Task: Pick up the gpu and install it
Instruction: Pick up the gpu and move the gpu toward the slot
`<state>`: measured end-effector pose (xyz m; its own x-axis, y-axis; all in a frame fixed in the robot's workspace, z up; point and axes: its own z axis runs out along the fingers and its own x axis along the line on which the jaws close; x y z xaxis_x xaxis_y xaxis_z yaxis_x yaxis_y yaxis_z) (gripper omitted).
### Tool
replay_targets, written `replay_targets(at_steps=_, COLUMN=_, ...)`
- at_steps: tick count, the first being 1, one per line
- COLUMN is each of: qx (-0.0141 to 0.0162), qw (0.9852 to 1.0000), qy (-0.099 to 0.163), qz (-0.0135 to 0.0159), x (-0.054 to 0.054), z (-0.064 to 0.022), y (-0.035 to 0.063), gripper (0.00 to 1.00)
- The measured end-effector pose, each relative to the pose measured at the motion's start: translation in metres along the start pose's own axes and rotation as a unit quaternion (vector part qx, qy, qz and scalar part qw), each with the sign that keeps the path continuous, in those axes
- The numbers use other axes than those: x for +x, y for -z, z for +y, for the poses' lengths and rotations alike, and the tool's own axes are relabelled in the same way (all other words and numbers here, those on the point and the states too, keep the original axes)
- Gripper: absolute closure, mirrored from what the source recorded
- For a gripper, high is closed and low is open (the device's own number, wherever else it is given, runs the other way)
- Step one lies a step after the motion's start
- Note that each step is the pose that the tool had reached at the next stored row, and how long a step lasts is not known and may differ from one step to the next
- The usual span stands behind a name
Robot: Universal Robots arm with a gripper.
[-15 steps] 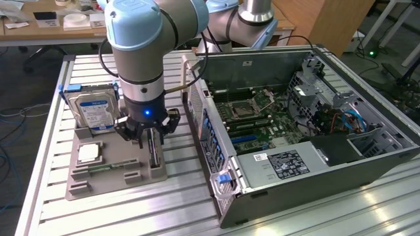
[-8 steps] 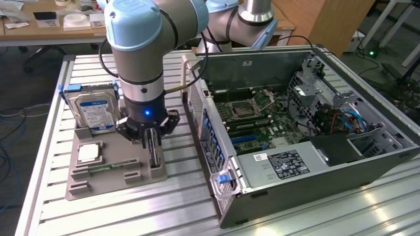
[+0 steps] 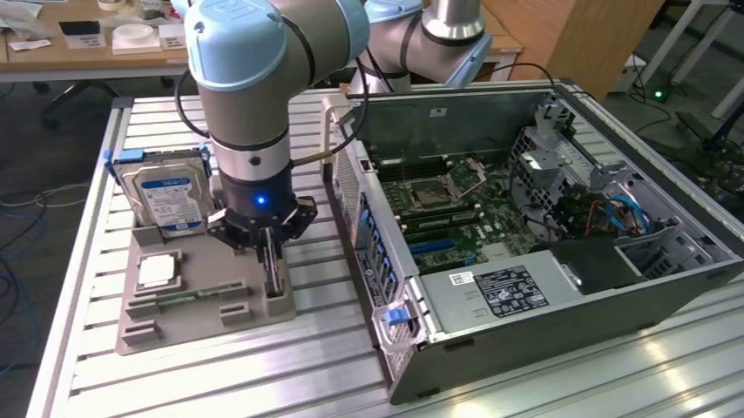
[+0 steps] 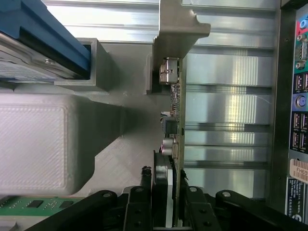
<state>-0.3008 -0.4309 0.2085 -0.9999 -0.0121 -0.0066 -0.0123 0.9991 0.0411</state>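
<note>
The gpu (image 3: 272, 277) stands on edge in a slot of the grey parts holder (image 3: 198, 326), to the exterior view's left of the open computer case (image 3: 489, 226). In the wrist view the gpu (image 4: 174, 108) is a thin card seen edge-on, with its silvery bracket (image 4: 175, 29) at the far end. My gripper (image 3: 268, 254) has come straight down over it. The gripper (image 4: 166, 180) straddles the card's near end, one black finger (image 4: 143, 185) on each side. The fingers stand close to the card with only slim gaps, and the card still sits in its slot.
A silver hard drive (image 3: 163, 196) with a blue-white label stands upright at the holder's back. A processor (image 3: 157, 270) and a green memory stick (image 3: 192, 298) lie in the holder. The case's rear port panel (image 4: 298, 110) is close beside the card. Everything rests on a ribbed aluminium table (image 3: 291, 383).
</note>
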Motion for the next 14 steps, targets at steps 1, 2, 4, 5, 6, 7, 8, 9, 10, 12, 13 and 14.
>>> replay_targets(at_steps=1, qx=0.0000, qw=1.0000, qy=0.000, qz=-0.0001, x=0.0000, z=0.0000, y=-0.0001, gripper=0.69)
replay_targets(at_steps=2, qx=0.0000, qw=1.0000, qy=0.000, qz=-0.0001, x=-0.0001, z=0.0000, y=-0.0002, gripper=0.69)
replay_targets(at_steps=4, qx=0.0001, qw=1.0000, qy=0.000, qz=-0.0001, x=-0.0001, z=0.0000, y=-0.0003, gripper=0.70)
replay_targets(at_steps=5, qx=0.0001, qw=1.0000, qy=0.000, qz=-0.0001, x=-0.0001, z=0.0000, y=-0.0004, gripper=0.72)
replay_targets(at_steps=6, qx=0.0000, qw=1.0000, qy=0.000, qz=-0.0001, x=-0.0001, z=0.0000, y=-0.0005, gripper=0.72)
replay_targets(at_steps=7, qx=0.0000, qw=1.0000, qy=0.000, qz=-0.0002, x=-0.0002, z=0.0000, y=-0.0005, gripper=0.72)
replay_targets(at_steps=8, qx=0.0000, qw=1.0000, qy=0.000, qz=-0.0002, x=-0.0002, z=0.0000, y=-0.0005, gripper=0.72)
replay_targets(at_steps=9, qx=0.0000, qw=1.0000, qy=0.000, qz=-0.0002, x=-0.0002, z=0.0000, y=-0.0005, gripper=0.72)
replay_targets(at_steps=10, qx=0.0000, qw=1.0000, qy=0.000, qz=-0.0002, x=-0.0002, z=0.0000, y=-0.0005, gripper=0.72)
replay_targets(at_steps=12, qx=0.0000, qw=1.0000, qy=0.000, qz=-0.0002, x=-0.0002, z=0.0000, y=-0.0005, gripper=0.72)
replay_targets(at_steps=13, qx=0.0000, qw=1.0000, qy=0.000, qz=-0.0002, x=-0.0002, z=0.0000, y=-0.0005, gripper=0.72)
replay_targets(at_steps=14, qx=0.0000, qw=1.0000, qy=0.000, qz=-0.0002, x=-0.0002, z=0.0000, y=-0.0005, gripper=0.72)
